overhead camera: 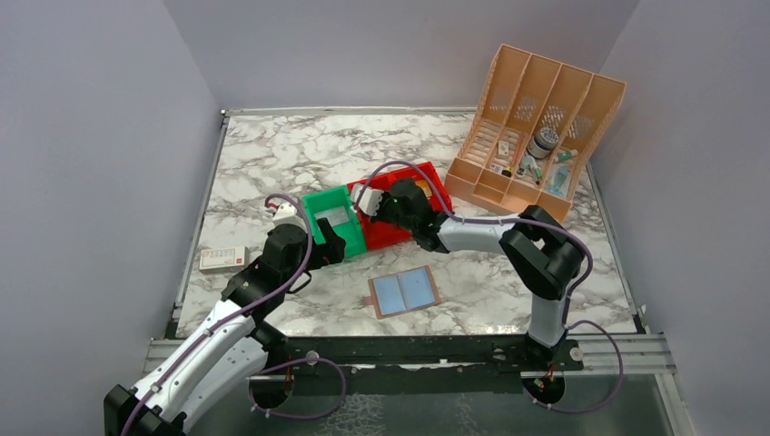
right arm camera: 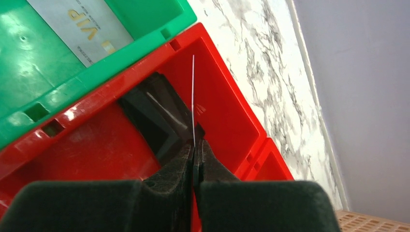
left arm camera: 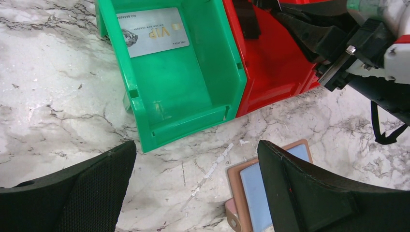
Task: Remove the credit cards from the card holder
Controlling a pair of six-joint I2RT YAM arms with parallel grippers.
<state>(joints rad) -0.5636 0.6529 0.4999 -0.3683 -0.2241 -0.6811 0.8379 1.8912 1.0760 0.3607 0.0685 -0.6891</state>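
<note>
The card holder (overhead camera: 405,292) lies open and flat on the marble table, showing two pale blue panels inside a brownish-pink rim; it also shows in the left wrist view (left arm camera: 249,186). A silvery card with gold "VIP" lettering (left arm camera: 152,32) lies in the green bin (overhead camera: 320,202). My left gripper (left arm camera: 196,159) is open and empty, above the table between the green bin and the card holder. My right gripper (right arm camera: 194,145) is shut on a thin card (right arm camera: 193,96) seen edge-on, held over the red bin (right arm camera: 227,106). The dark shape beside it is a black card lying in the red bin.
The green bin (left arm camera: 193,92) and red bin (overhead camera: 419,182) stand side by side mid-table. A peach slotted file organizer (overhead camera: 508,86) with small items stands at the back right. A small white box (overhead camera: 222,259) lies near the left edge. Grey walls enclose the table.
</note>
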